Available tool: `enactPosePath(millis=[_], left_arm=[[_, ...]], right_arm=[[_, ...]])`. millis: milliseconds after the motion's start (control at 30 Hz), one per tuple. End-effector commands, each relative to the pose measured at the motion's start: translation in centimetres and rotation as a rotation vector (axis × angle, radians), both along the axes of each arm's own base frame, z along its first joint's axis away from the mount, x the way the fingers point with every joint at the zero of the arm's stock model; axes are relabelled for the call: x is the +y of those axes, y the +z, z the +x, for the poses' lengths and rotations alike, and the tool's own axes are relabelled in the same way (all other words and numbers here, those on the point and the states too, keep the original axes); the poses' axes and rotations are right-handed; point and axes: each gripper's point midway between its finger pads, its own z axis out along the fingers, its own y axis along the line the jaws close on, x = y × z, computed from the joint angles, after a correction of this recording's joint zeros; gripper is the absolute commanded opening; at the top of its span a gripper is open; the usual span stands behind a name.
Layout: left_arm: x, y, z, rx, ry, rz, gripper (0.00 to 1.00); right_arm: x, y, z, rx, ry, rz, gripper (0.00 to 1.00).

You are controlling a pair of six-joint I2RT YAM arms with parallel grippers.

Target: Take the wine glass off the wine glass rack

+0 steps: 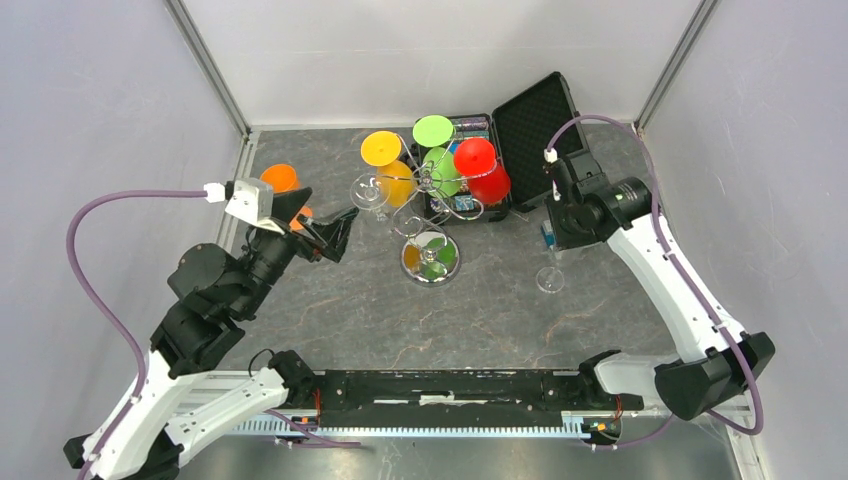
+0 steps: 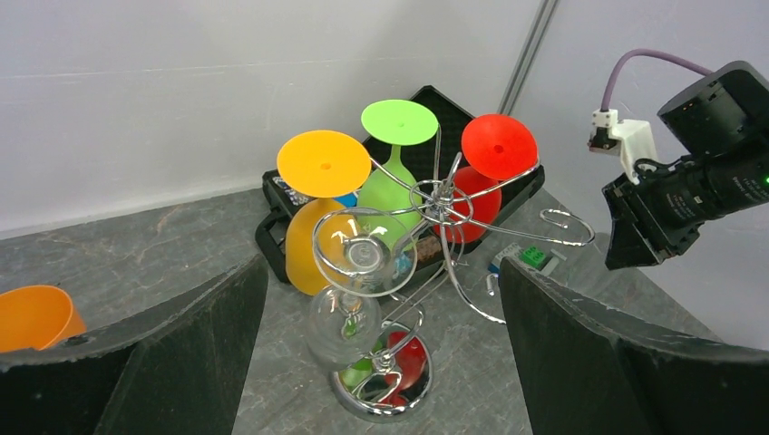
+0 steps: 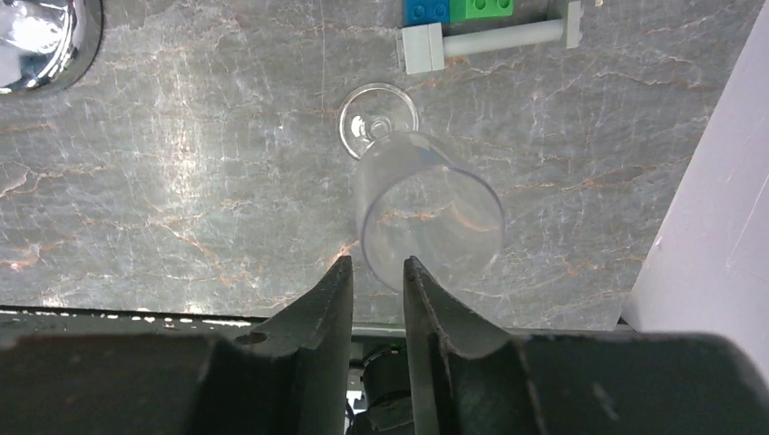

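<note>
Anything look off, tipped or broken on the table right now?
Nothing broken or spilled. The clear wine glass stands upright off the wine glass rack, the right pincer slightly parted at its rim. Only oddities: an orange glass by the left wall and loose toy bricks.

Grey, marble-patterned tabletop (image 1: 330, 310) enclosed by pale walls. At twelve to one o'clock on it, a black case (image 1: 535, 115) lies open, its foam-lined lid tipped back toward one o'clock. At ten o'clock, close to the left wall, an orange cup (image 1: 280, 178). Near three o'clock, a blue toy brick (image 3: 426, 9) and a green toy brick (image 3: 481, 7) touch side by side, with a grey bar piece (image 3: 490, 38) just beside them.
</note>
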Motion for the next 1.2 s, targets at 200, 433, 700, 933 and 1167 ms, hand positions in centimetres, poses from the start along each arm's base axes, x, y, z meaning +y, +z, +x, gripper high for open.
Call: enactPosePath(millis=[200, 433, 700, 933, 1167], left_arm=[[1.1, 1.6, 0.0, 0.016, 0.051, -0.026, 1.00], [-2.8, 1.1, 0.6, 0.144, -0.073, -0.016, 1.00], [-3.9, 1.1, 3.7, 0.192, -0.012, -0.006, 1.00], [-0.7, -0.4, 8.8, 0.367, 0.089, -0.078, 1.00], [0.9, -2.1, 9.9, 0.484, 0.021, -0.137, 0.86]], right_arm=[[0.2, 5.5, 3.1, -0.196, -0.026, 0.050, 0.45], [2.2, 12.4, 4.4, -0.562, -0.059, 0.325, 0.73], [4.1, 16.2, 4.2, -0.778, -0.015, 0.538, 0.76], [6.3, 15.8, 4.6, -0.802, 0.033, 0.663, 0.76], [6.4, 14.5, 4.9, -0.795, 0.049, 0.649, 0.76]])
